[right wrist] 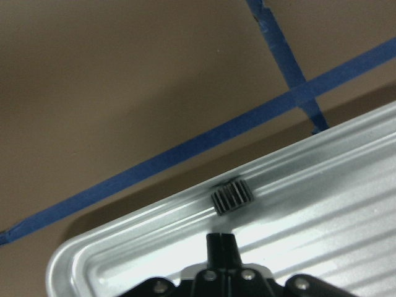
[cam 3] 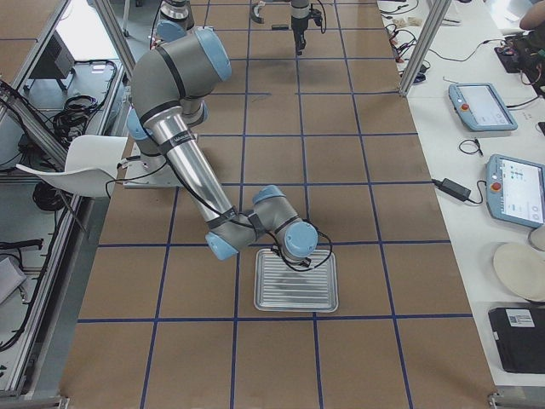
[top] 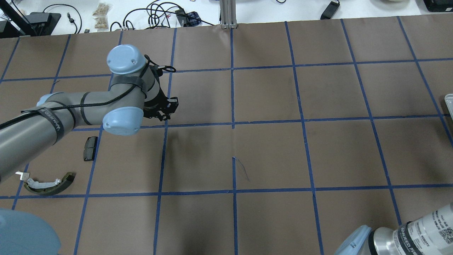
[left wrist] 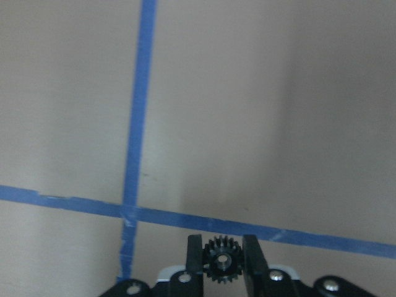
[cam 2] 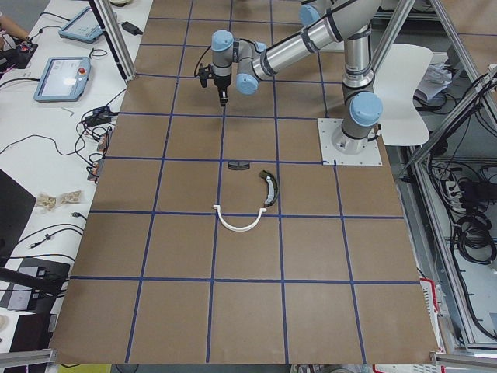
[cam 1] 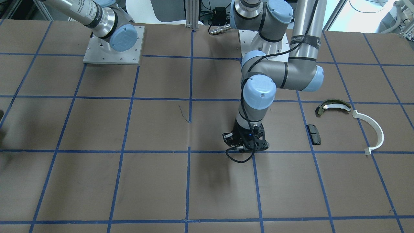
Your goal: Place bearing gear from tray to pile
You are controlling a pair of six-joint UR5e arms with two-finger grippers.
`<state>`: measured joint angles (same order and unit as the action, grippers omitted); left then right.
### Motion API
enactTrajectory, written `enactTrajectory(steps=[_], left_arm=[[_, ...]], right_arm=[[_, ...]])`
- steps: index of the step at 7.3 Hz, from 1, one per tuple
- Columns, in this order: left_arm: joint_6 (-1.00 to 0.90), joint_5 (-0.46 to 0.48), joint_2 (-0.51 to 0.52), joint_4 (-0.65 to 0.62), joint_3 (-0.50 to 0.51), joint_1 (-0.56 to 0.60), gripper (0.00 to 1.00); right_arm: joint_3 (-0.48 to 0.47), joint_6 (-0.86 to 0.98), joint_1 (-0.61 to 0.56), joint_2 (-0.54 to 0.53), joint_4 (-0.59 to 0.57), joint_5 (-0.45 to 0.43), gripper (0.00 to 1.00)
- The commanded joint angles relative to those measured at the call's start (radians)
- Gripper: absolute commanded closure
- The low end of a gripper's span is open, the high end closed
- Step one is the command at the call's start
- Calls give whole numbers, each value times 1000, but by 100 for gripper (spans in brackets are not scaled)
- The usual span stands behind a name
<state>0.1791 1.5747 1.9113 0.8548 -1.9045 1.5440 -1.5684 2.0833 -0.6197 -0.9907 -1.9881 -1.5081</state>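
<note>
A small black bearing gear sits clamped between the fingers of my left gripper, which hangs over a blue tape crossing. The pile lies apart from it, toward my left: a white arc, an olive curved shoe and a black pad. My right gripper is over the ribbed metal tray, its fingers together with nothing between them. Another black gear lies on the tray's edge just ahead of those fingers.
The table is brown paper with a blue tape grid. The two arm bases stand on the robot's side. Tablets and cables lie on a white side bench beyond the table edge. A tray corner shows at the overhead view's right.
</note>
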Motion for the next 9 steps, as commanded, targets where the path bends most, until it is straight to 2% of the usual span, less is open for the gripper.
enactTrajectory(steps=[1,2,3,5,6,7,9], left_arm=[[-279,1,-17,58,-5,-198,100],[-390,4,-21,67,-8,-269,100],[-479,4,-24,70,-8,-341,100],[-729,27,-21,75,-7,-496,100],[-794,78,-12,73,-8,-539,100],[-873,90,6,58,-8,-570,100],[-876,88,21,56,-7,-578,100]], right_arm=[[5,0,0,-38,50,-15,100],[5,-2,0,-29,40,-12,100],[2,4,-2,-25,43,3,48],[2,0,-14,-11,40,3,33],[2,0,-15,-2,38,17,33],[4,-2,-15,-2,35,23,33],[4,0,-29,12,23,25,34]])
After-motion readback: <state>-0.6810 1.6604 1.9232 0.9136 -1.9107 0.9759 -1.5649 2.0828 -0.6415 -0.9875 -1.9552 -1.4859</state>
